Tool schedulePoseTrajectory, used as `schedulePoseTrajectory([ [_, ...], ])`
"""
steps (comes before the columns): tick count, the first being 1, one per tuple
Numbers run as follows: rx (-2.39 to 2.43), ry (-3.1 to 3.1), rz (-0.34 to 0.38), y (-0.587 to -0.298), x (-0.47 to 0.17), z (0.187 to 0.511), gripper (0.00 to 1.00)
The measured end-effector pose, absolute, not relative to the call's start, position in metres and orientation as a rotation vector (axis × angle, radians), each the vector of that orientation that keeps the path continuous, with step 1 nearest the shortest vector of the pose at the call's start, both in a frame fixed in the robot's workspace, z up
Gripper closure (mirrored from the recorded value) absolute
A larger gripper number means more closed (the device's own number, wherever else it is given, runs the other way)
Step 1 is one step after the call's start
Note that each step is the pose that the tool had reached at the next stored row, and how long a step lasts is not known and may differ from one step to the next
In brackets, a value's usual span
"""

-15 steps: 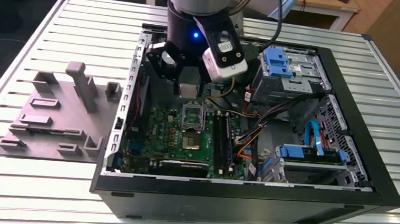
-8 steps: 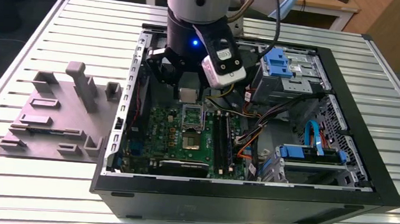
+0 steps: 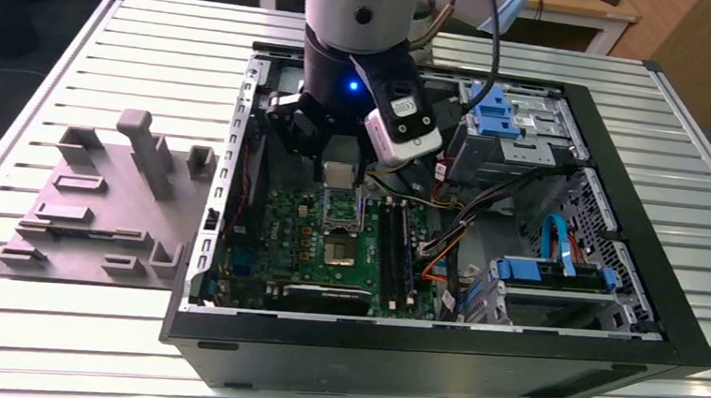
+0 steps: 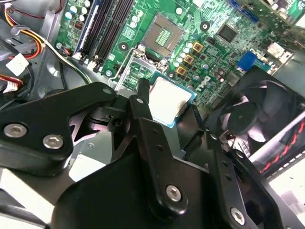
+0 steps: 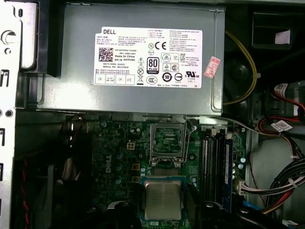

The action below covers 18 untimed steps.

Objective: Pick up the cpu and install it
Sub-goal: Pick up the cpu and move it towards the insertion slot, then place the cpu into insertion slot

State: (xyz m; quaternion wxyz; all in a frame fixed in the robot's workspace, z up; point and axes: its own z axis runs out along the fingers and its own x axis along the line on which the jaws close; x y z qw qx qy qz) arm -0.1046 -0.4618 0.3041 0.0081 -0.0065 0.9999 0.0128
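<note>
Clearly the black two-fingered gripper (image 4: 166,110) is drawn in narrow, its fingers pressed against opposite edges of the small square cpu with its silvery metal top and blue rim (image 4: 170,98). The cpu hangs level above the green motherboard (image 5: 119,157), near the dark square socket with its metal frame (image 4: 163,35) but not yet over it. Beyond lie the long black memory sticks (image 5: 213,160), the grey metal power-supply box (image 5: 138,57) and the open black computer case (image 3: 445,351) on the slatted metal worktop (image 3: 129,42). The step in hand looks like carrying the chip across to the socket. To do it well I would keep the chip flat, square its sides to the socket walls, match its corner mark, and lower it without pressing. The chip's underside is hidden, its corner mark is too small to make out, and the finger bodies cover the exact contact lines.
</note>
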Motion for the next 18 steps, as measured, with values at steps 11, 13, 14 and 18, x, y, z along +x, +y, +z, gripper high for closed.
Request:
schedulePoseTrajectory([
  [11,-0.02,3.127,0.041,-0.4619,-0.0978,0.3024,0.53],
  [13,-0.021,3.128,0.04,-0.462,-0.0971,0.3025,0.53],
  [14,-0.02,3.128,0.04,-0.462,-0.0971,0.3025,0.53],
  [18,-0.02,3.128,0.04,-0.4619,-0.0969,0.3044,0.53],
])
